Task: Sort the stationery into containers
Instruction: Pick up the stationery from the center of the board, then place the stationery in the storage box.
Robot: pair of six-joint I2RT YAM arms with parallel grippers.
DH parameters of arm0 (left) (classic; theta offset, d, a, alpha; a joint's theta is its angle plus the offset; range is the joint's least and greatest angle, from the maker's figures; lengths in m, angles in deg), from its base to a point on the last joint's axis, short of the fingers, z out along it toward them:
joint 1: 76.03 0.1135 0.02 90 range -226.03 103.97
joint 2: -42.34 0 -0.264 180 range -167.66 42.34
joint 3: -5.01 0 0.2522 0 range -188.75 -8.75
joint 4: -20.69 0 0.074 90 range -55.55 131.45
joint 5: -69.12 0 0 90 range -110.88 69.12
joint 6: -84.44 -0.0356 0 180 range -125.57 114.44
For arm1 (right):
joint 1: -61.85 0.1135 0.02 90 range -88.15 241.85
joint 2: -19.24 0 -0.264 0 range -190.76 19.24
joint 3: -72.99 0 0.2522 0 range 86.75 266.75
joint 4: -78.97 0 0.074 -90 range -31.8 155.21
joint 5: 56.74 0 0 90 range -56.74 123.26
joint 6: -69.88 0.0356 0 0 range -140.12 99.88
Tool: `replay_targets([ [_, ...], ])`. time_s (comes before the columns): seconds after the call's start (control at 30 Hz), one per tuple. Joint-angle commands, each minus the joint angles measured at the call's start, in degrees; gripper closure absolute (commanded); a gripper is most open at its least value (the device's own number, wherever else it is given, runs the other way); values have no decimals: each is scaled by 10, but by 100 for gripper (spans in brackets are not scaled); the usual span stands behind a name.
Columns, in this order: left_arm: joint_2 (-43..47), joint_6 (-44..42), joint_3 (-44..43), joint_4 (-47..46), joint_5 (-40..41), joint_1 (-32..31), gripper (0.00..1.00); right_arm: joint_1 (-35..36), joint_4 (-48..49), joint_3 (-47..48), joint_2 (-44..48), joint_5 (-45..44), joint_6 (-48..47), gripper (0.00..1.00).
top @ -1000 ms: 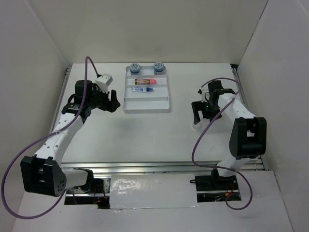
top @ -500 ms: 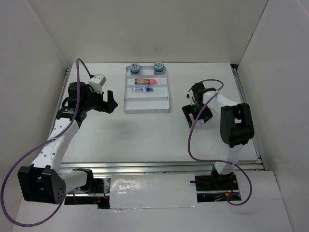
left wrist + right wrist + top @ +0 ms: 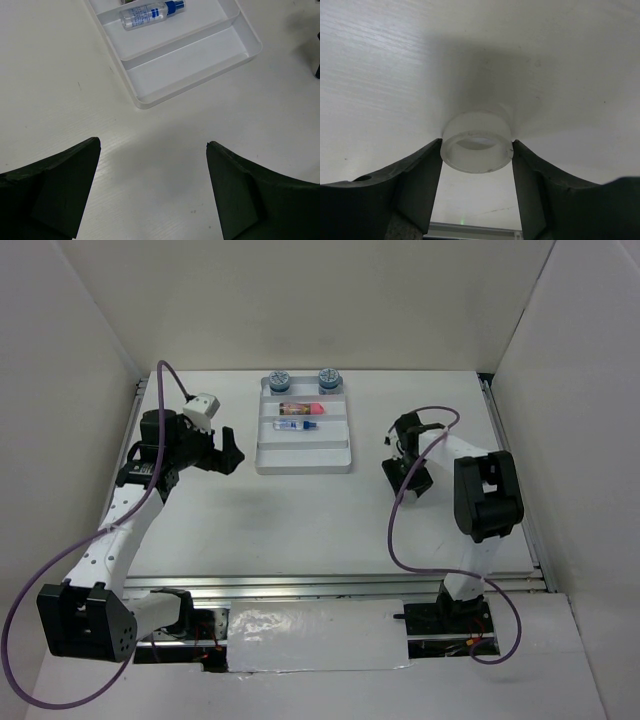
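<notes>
Closed since earlier, right hand (image 3: 477, 155) pinching white ring (image 3: 477, 144) between fingers (image 3: 417, 185), left hand (image 3: 152, 150) spread

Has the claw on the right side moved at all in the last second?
Yes. In the overhead view the right claw has shifted left, closer to the white tray, and its fingers have closed around the white ring on the table.

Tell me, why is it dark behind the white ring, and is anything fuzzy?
Right wrist view: the white ring is sharp; a soft grey shadow, likely the arm's own, darkens the table beyond it. Left wrist view: the left fingers look slightly soft up close, the bottle crisp. Top external view: even light, glare on the shiny strip by the bases.
</notes>
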Motion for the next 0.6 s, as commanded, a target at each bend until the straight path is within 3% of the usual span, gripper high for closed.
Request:
replay_targets([
  [0.0, 5, 0, -3, -25, -20, 5, 1, 9, -10, 42, -11, 25, -4, 38],
  [0.1, 2, 0, -7, -30, -23, 8, 1, 25, -23, 74, -8, 37, -4, 43],
  [0.23, -5, 0, -15, -26, -28, 8, 1, 47, -52, 136, -21, 58, -5, 59],
  [0.57, -16, -6, -26, -30, -17, 12, 1, 126, -39, 355, -53, 124, -17, 58],
])
